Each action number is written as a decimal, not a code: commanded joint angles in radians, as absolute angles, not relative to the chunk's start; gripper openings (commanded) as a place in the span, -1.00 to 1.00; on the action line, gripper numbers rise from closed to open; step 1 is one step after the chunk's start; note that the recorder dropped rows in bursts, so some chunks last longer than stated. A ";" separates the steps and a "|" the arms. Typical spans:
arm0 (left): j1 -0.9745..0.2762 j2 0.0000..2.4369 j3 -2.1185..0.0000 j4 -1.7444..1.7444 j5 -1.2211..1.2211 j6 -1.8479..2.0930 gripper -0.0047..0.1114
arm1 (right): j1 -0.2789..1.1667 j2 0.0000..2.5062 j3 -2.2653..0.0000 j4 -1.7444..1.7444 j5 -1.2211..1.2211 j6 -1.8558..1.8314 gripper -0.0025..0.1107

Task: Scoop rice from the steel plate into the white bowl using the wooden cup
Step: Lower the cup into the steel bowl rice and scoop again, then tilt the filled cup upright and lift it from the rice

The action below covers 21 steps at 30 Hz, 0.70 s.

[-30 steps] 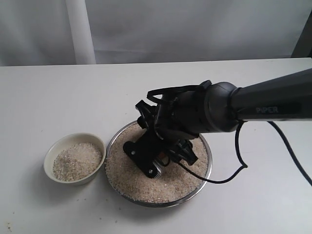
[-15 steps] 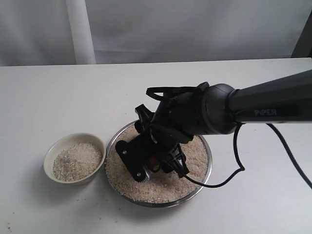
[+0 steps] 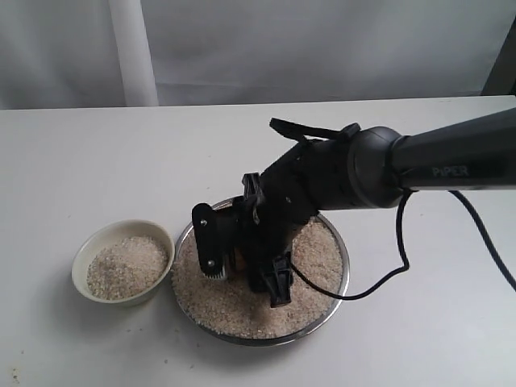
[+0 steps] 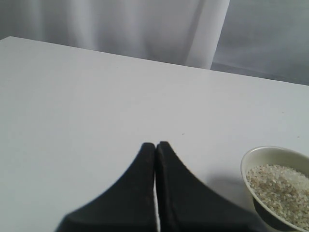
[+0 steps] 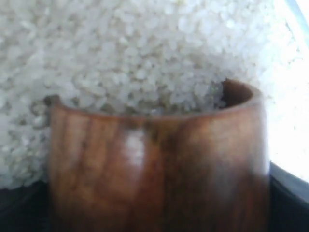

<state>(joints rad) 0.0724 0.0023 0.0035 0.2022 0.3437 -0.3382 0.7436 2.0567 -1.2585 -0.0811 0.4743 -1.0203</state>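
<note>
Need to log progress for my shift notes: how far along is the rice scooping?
Done: the white bowl holds some rice, likely scooped in. In hand: the right gripper grips the wooden cup, mouth pushed into the grains on the steel plate. The left gripper is shut, idle. Left: lift the cup, carry it to the bowl and tip it; the plate holds plenty more.

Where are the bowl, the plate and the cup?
bowl (image 3: 121,229), exterior view, far inner wall.
plate (image 3: 346,270), exterior view, right rim.
cup (image 5: 154,164), right wrist view, outer wall.
</note>
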 commanded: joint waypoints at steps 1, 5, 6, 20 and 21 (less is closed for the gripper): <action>0.070 0.000 0.000 0.196 0.337 -0.340 -0.92 | 0.707 2.052 -1.258 0.141 0.478 -1.110 -0.96; 0.070 0.000 0.000 0.196 0.337 -0.340 -0.92 | 0.675 2.052 -1.258 0.325 0.490 -1.206 -0.96; 0.070 0.000 0.000 0.196 0.337 -0.340 -0.92 | 0.667 2.052 -1.258 0.356 0.490 -1.217 -0.96; 0.070 0.000 0.000 0.196 0.337 -0.340 -0.92 | 0.601 2.052 -1.258 0.644 0.527 -1.404 -0.96; 0.070 0.000 0.000 0.196 0.337 -0.340 -0.92 | 0.595 2.052 -1.253 0.661 0.527 -1.424 -0.96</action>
<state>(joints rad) 0.0724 0.0023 0.0035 0.2022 0.3437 -0.3382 0.6134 2.0567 -1.2585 0.6106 0.5238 -1.3773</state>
